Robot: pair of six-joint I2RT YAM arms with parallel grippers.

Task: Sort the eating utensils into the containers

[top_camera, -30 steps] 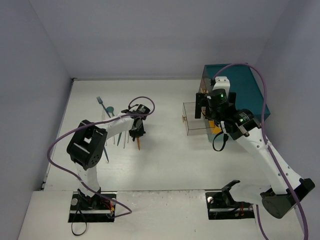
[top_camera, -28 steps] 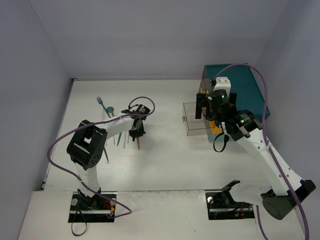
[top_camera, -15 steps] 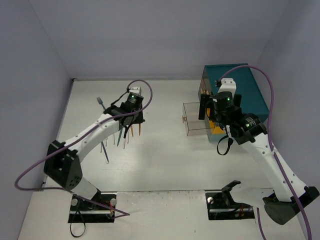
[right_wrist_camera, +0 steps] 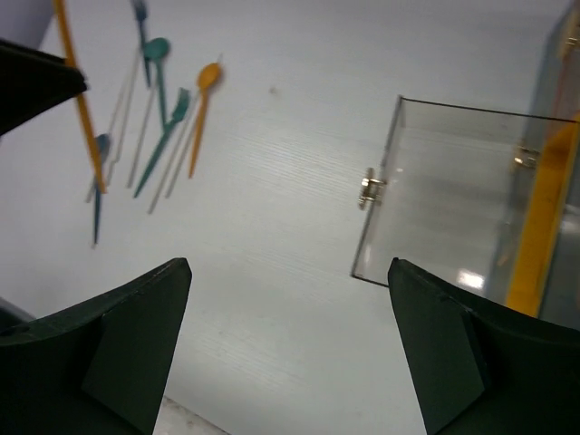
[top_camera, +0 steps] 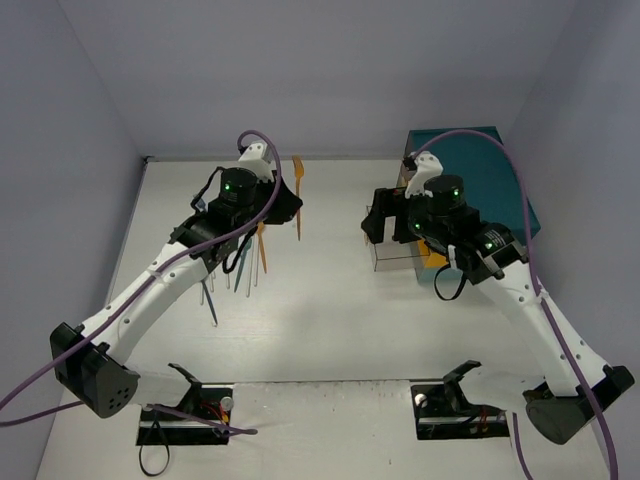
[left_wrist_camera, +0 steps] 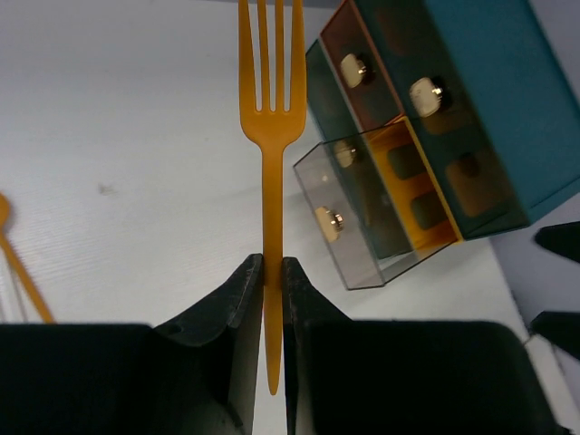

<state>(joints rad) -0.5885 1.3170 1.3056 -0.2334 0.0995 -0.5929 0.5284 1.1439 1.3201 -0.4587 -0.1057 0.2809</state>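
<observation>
My left gripper (top_camera: 294, 206) is shut on the handle of an orange fork (top_camera: 297, 180) and holds it above the table's middle back. In the left wrist view the fork (left_wrist_camera: 270, 136) stands straight between the fingers (left_wrist_camera: 245, 290), tines up, with the pulled-out clear drawer (left_wrist_camera: 381, 208) to its right. Several other utensils (top_camera: 248, 262) lie on the table under the left arm; the right wrist view shows a teal spoon (right_wrist_camera: 156, 53), an orange spoon (right_wrist_camera: 205, 95) and a teal fork (right_wrist_camera: 169, 131). My right gripper (right_wrist_camera: 288, 265) is open and empty, hovering just left of the clear drawer (right_wrist_camera: 462, 195).
The large teal chest (top_camera: 495, 180) with a yellow band stands at the back right, and the clear drawer (top_camera: 392, 258) sticks out of its left side. Other drawers with brass knobs (left_wrist_camera: 426, 91) sit shut in the chest. Grey walls close in the table.
My left arm has lifted the orange fork off the table and carried it up, back and right. My right gripper has shifted left, over the clear drawer's front.
</observation>
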